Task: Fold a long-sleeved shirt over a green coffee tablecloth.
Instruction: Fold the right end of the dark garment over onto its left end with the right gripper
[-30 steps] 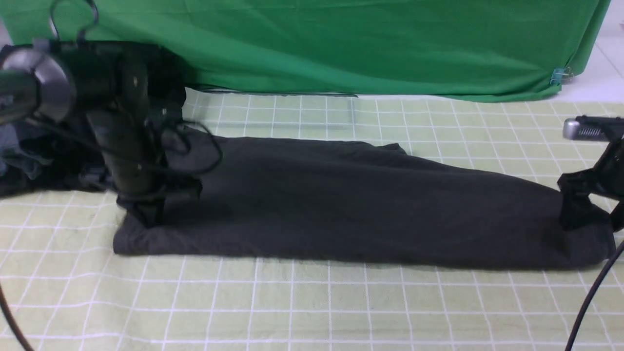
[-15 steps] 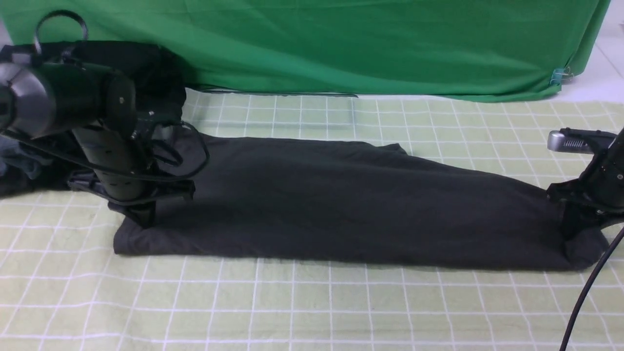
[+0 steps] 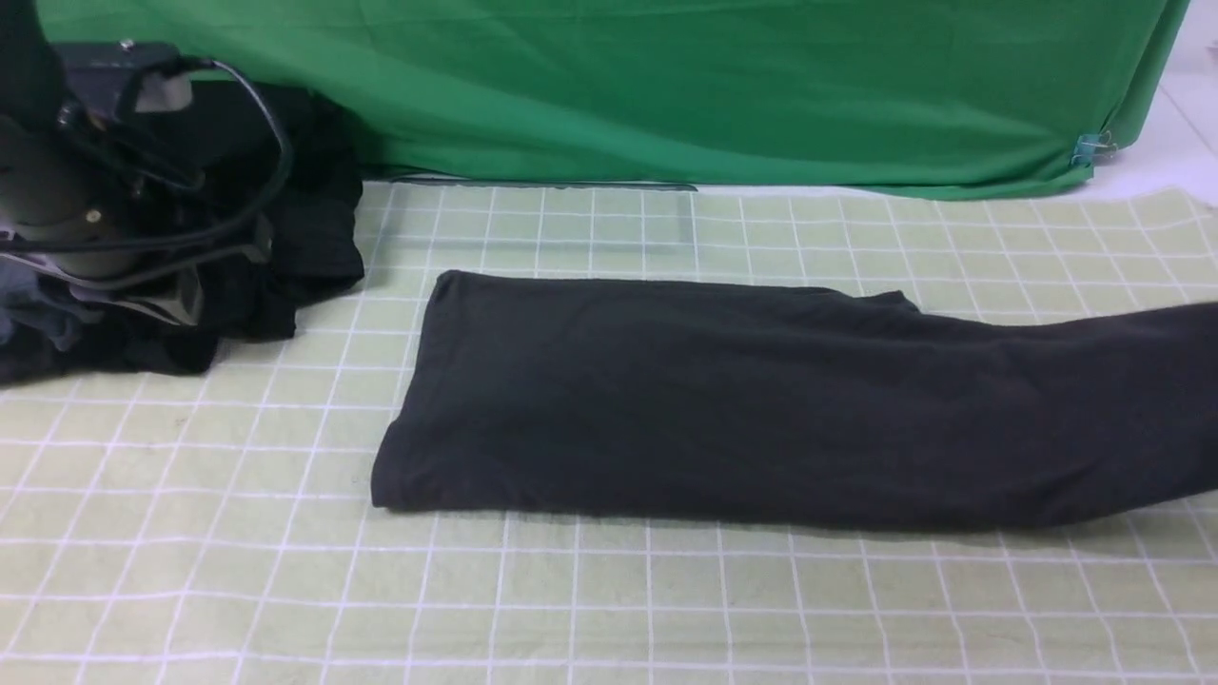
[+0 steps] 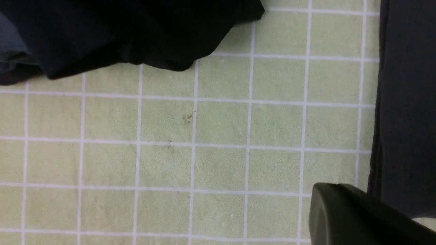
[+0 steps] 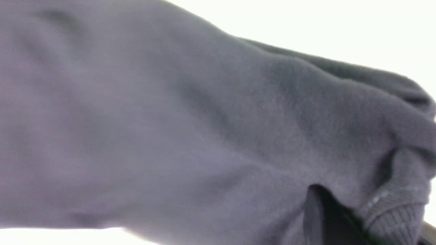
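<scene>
Where the front view takes in the whole surface, I list the following.

- Long-sleeved shirt (image 3: 723,400): charcoal-grey, folded into a long band. It lies across the middle of the frame on the green coffee tablecloth (image 3: 609,609). Its left end lies flat; its right end rises off the cloth and runs out at the right edge.
- Green coffee tablecloth: pale, white-gridded, filling the lower frame.
- Bundle of dark garments (image 3: 285,247): upper left, apart from the shirt.
- Plain deep-green cloth (image 3: 666,86): across the top.
- My left arm (image 3: 57,219): upper left, overlapping that bundle.
- My left gripper (image 4: 344,214) (only one dark finger shows, lower right of the left wrist view): closed, nothing seen in it. It hangs over bare tablecloth just beside the shirt's edge.
- My right gripper (image 5: 368,221): lower right of the right wrist view, clamped on the shirt. A ribbed edge (image 5: 391,204) is bunched against a dark finger, and fabric fills that frame against white glare.
</scene>
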Controlling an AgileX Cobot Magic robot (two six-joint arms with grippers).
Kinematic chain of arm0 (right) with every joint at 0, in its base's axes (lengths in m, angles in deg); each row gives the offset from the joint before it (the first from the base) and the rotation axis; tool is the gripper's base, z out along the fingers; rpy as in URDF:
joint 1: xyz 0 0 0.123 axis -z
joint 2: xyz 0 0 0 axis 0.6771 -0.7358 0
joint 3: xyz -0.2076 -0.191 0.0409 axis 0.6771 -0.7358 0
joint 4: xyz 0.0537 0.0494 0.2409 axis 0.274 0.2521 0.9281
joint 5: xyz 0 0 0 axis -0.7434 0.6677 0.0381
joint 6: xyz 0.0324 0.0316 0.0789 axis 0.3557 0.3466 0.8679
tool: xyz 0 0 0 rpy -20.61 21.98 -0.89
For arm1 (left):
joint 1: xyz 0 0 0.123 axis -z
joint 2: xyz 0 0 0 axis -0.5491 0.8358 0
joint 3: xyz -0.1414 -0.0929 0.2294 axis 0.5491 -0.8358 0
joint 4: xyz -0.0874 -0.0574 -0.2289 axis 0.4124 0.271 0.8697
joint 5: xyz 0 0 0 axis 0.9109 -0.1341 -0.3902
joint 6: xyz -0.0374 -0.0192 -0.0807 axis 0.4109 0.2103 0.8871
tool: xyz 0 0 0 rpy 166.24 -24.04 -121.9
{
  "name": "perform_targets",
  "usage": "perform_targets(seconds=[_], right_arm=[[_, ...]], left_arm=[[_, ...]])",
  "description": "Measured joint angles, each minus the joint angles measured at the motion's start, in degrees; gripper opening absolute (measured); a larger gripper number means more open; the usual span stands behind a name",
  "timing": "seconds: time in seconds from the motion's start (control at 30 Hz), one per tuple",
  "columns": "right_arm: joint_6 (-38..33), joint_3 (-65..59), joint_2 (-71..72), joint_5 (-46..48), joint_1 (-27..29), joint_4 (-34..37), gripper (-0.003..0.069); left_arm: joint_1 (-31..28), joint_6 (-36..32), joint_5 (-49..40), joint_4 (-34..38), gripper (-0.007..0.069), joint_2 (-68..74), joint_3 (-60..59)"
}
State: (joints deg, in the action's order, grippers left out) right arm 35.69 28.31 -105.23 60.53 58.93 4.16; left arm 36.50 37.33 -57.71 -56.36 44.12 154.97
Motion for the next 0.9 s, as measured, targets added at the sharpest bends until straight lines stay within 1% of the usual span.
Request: perform_targets(seconds=[0.03, 0.07, 0.1, 0.17, 0.23, 0.27, 0.3, 0.4, 0.47, 0.5, 0.53, 0.57, 0.6, 0.63, 0.67, 0.7, 0.9], right_arm=[[0.00, 0.20, 0.12, 0.00, -0.33, 0.41, 0.0049], [0.00, 1.83, 1.27, 0.57, -2.26, 4.28, 0.0049], [0.24, 2.63, 1.66, 0.74, -3.42, 6.24, 0.0049], [0.96, 3.63, 2.24, 0.80, -6.40, 8.59, 0.0049], [2.29, 5.33, 2.54, 0.92, -11.57, 11.03, 0.0049], [2.70, 5.65, 2.54, 0.92, -12.07, 11.31, 0.0049], [3.33, 6.21, 2.54, 0.92, -14.73, 11.70, 0.0049], [6.35, 8.21, 2.31, -0.68, -25.04, 12.78, 0.0048], [7.42, 9.47, 1.46, -2.67, -30.48, 14.64, 0.0048], [7.65, 10.01, 0.84, -3.67, -32.53, 15.50, 0.0048], [7.70, 10.16, 0.67, -3.90, -33.03, 15.69, 0.0048], [8.46, 11.63, -1.62, -5.94, -37.59, 16.91, 0.0048], [8.70, 12.00, -2.19, -6.37, -38.01, 17.04, 0.0048], [9.80, 13.42, -4.41, -7.76, -40.58, 17.40, 0.0048], [9.80, 13.65, -4.41, -7.76, -40.93, 17.40, 0.0048], [10.74, 15.53, -7.25, -8.97, -43.32, 17.60, 0.0048], [13.83, 22.08, -17.78, -14.31, -49.21, 17.72, 0.0054]], left_arm=[[0.00, 0.00, 0.01, 0.00, -0.0006, 0.01, 0.00], [0.00, 0.00, 0.01, 0.15, -0.0006, 0.01, 0.00], [0.00, 0.00, -0.08, 0.34, -0.0006, 0.01, 0.00], [0.00, 0.00, -0.36, 0.42, -0.0006, 0.06, 0.00], [0.00, -0.06, -0.42, 0.69, -0.0006, 0.06, 0.00], [0.00, -0.06, -0.42, 0.71, -0.0006, 0.06, 0.00], [0.00, -0.21, -0.42, 0.84, -0.0006, 0.06, 0.00], [0.00, -0.21, -0.42, 1.43, -0.0006, 0.06, 0.00], [0.00, -0.21, -0.42, 2.09, -0.0006, 0.06, 0.00], [0.00, -0.21, -0.34, 2.64, -0.0006, 0.06, 0.00], [0.00, -0.21, -0.34, 2.75, -0.0006, 0.06, 0.00], [0.00, -0.60, -0.15, 3.56, -0.0006, 0.06, 0.00], [0.00, -0.67, -0.15, 3.56, -0.0006, 0.06, 0.00], [0.00, -0.94, -0.07, 4.11, -0.0006, 0.06, 0.00], [0.00, -1.15, -0.04, 4.50, -0.0006, 0.06, 0.00], [0.00, -1.92, 0.08, 5.61, -0.0006, 0.06, 0.00], [0.00, -3.52, 0.28, 8.30, -0.0006, 0.06, 0.00]])
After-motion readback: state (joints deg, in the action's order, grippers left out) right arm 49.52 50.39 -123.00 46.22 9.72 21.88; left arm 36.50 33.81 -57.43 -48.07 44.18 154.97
